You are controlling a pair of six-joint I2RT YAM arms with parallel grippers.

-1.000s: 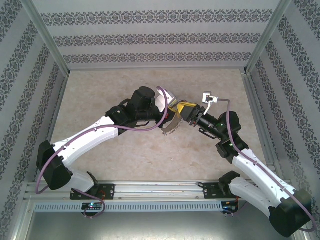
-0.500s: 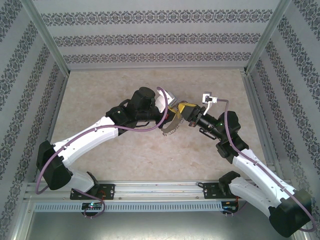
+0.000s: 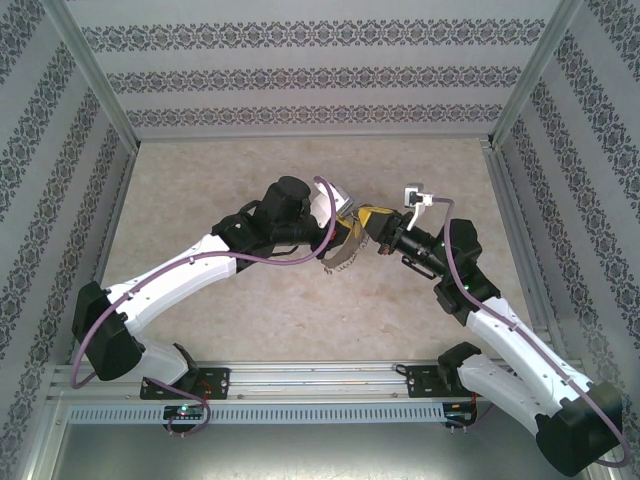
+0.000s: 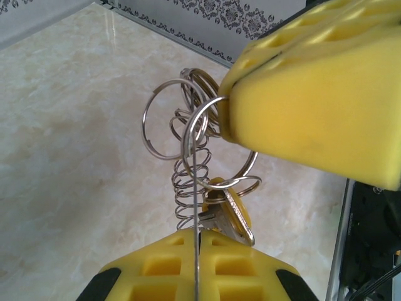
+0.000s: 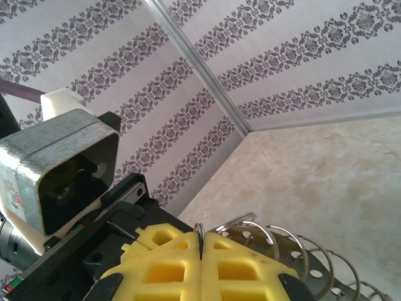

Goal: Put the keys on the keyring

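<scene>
Both grippers meet above the middle of the table. The keyring (image 4: 186, 194) is a coil of thin grey metal loops hanging between them, seen from above as a grey bundle (image 3: 338, 255). My left gripper (image 4: 199, 233) is shut on the flat grey strip that carries the coil, held edge-on. My right gripper (image 5: 200, 241) is shut on a loop; its yellow fingers (image 4: 313, 94) come in from the upper right. A small silver key (image 4: 233, 216) with a yellow head hangs on the loops just above my left fingertips. In the top view the left gripper (image 3: 348, 218) and right gripper (image 3: 372, 225) nearly touch.
The beige marble-look tabletop (image 3: 250, 170) lies below, walled by patterned panels and metal posts (image 3: 520, 80). The left arm's wrist camera housing (image 5: 56, 169) is close to my right fingers. Purple cables (image 3: 455, 250) run along both arms.
The right arm has hardly moved. The right gripper has just shut on a loop, the left stays shut on the grey strip, and the keyring still hangs between them.
</scene>
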